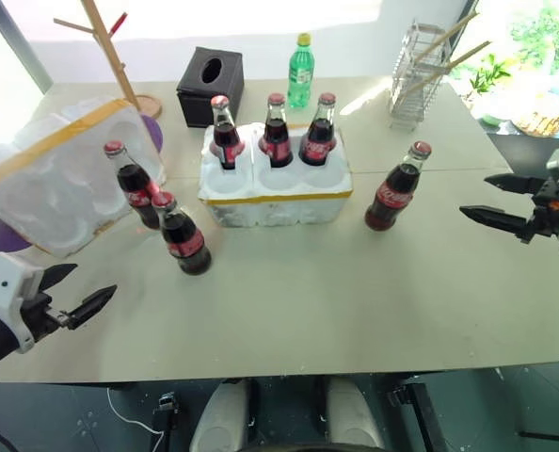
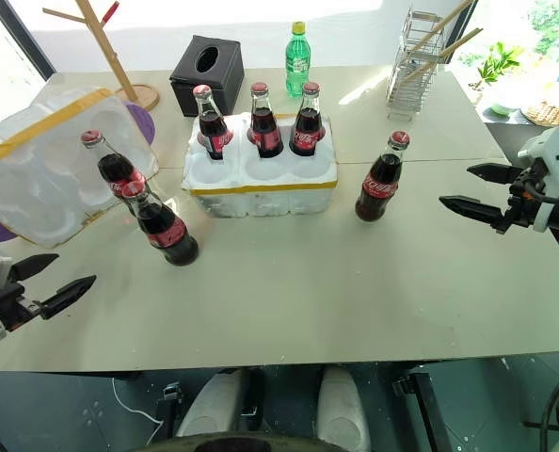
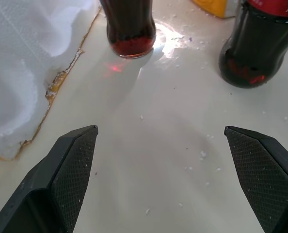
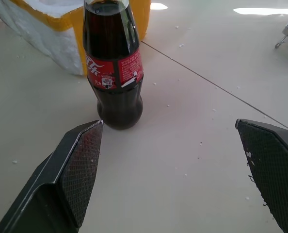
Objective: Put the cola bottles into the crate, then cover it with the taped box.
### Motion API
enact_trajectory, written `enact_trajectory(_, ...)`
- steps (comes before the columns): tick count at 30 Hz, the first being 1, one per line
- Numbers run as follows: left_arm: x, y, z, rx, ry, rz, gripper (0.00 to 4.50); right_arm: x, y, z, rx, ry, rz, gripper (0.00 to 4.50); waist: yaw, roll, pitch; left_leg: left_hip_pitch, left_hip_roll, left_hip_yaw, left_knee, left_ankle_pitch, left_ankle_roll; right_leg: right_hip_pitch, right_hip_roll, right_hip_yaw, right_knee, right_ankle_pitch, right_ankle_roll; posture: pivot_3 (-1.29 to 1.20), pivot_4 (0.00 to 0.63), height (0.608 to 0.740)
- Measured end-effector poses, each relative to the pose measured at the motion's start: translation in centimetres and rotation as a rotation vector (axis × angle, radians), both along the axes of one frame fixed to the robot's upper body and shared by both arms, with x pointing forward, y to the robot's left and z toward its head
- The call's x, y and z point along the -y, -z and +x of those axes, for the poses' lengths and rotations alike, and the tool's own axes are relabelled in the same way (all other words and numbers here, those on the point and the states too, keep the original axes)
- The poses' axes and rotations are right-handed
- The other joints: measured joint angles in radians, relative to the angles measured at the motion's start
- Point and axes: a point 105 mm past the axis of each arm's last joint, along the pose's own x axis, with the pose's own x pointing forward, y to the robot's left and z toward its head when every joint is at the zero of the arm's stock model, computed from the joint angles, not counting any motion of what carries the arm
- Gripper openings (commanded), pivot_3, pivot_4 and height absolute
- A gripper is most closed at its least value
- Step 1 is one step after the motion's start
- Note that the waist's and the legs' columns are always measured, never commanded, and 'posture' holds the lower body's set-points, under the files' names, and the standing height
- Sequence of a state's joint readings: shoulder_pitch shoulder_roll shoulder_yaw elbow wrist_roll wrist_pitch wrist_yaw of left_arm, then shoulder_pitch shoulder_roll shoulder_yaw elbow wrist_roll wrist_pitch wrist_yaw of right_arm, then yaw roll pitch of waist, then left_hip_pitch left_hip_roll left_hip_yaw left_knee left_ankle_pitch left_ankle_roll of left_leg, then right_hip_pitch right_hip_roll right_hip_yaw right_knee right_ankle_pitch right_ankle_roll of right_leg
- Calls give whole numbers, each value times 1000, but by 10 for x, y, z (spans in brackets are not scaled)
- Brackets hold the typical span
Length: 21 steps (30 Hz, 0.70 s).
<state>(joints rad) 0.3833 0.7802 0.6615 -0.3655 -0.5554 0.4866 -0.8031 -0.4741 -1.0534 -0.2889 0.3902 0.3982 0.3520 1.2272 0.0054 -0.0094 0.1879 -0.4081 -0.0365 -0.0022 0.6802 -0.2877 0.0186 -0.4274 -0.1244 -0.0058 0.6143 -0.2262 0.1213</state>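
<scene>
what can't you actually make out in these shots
- Taped box: cut off by the head views' left edge; its printed label is not visible.
- Crate: far side hidden behind the three cola bottles standing in it.
- Bottle label text: partly turned away in the right wrist view.

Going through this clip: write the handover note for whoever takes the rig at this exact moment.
Left gripper: open, empty, low at the table's near left edge.
Right gripper: open, empty, facing the lone cola bottle right of the crate.
Done: three cola bottles stand in the crate's back row.
Left: the front three holes are empty. Load the lone bottle and the two bottles standing left of the crate, then set the taped box, lying at far left, over the crate.
</scene>
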Motion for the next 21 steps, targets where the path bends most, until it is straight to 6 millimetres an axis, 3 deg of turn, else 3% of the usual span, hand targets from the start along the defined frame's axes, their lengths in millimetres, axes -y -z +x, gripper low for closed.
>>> enact_trajectory(21,0,-1,2,25,-40,2,4386,0,11,-2,-8,-6,-4,4500,1,0,0,0,0,0,0,0,0,0,0,0,0,0,0,0,150,740)
